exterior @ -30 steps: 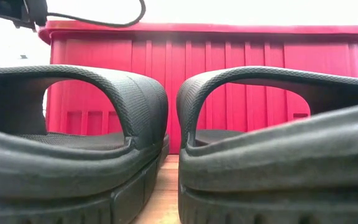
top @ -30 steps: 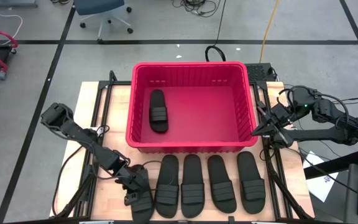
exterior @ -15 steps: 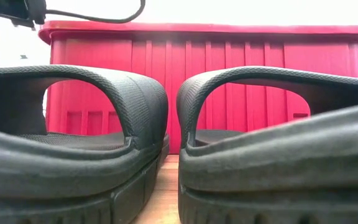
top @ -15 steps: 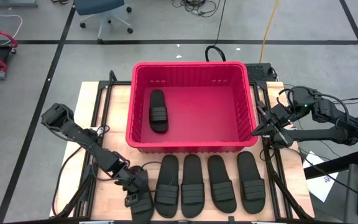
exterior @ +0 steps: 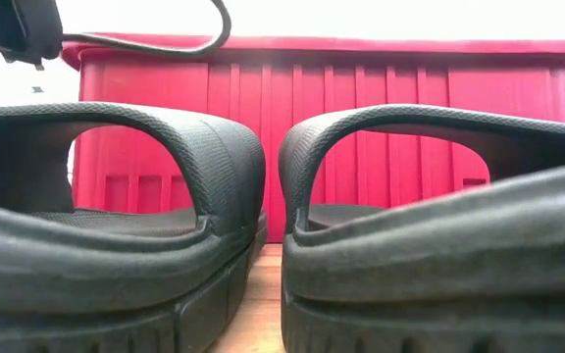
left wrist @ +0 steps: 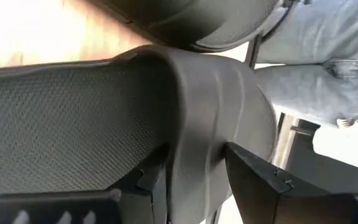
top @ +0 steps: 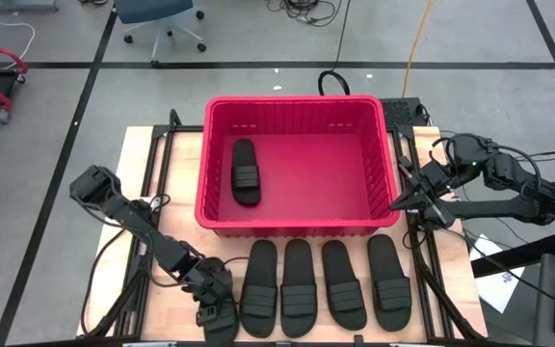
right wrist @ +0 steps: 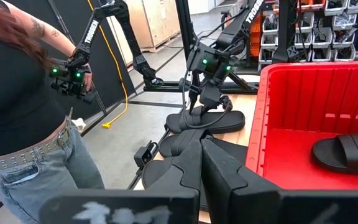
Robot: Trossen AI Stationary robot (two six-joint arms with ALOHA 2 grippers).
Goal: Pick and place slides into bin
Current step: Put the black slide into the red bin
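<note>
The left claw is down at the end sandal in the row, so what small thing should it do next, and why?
Probably close. The left gripper has its open fingers straddling the edge of the leftmost slide, with nothing gripped yet. Only one slide lies in the bin; the right gripper waits shut beside it.

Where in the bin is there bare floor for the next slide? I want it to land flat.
The bin holds one slide near its left wall; the floor from there to the right wall is bare. The table's front edge is crowded: five slides side by side, left gripper on the leftmost.
</note>
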